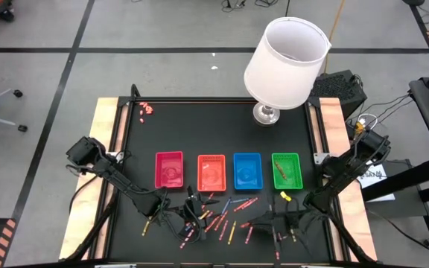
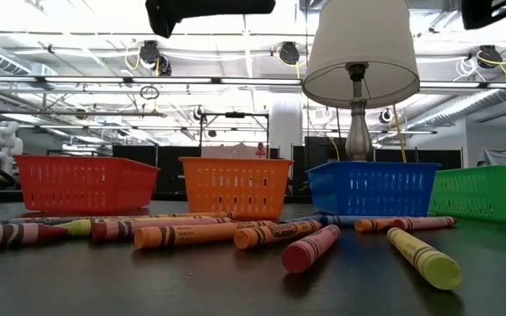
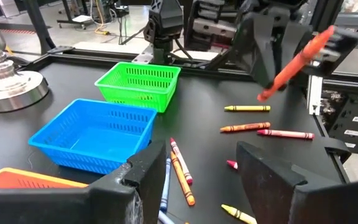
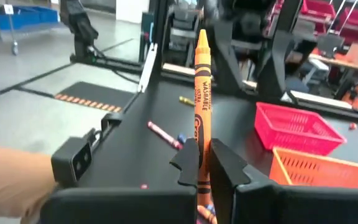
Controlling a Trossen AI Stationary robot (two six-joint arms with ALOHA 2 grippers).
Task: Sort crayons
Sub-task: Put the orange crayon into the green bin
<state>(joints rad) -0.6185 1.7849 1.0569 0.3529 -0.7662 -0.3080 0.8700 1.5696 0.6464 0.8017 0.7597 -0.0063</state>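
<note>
Four small baskets in a row across the black table [image 1: 222, 123]: red basket [image 1: 169, 169], orange basket [image 1: 211, 170], blue basket [image 1: 247, 170], green basket [image 1: 287, 170]. One white-shaded lamp [image 1: 285, 63] behind them, on a silver base. One cluster of tiny pink-red bits [image 1: 147, 109] near the far left corner. Loose crayons [image 1: 226, 216] scattered on the near strip of table in front of the baskets, about two dozen, too small from above for an exact count; mostly red, orange and pink, a few blue, a few yellow. At least one crayon inside the green basket.

Two arms low over the near edge. Right gripper [image 4: 205, 163] closed tight on one orange crayon [image 4: 202, 106], held upright between the fingers; label legible only in the right wrist view. Same crayon visible from the left wrist camera, slanted in the far gripper, clear of the table. Left gripper [image 3: 194, 171] wide apart, holding nothing, above the crayons by the blue basket.

Low view alone: crayons lying flat, end to end, and the mesh basket walls; dark gripper parts at the top edge.
</note>
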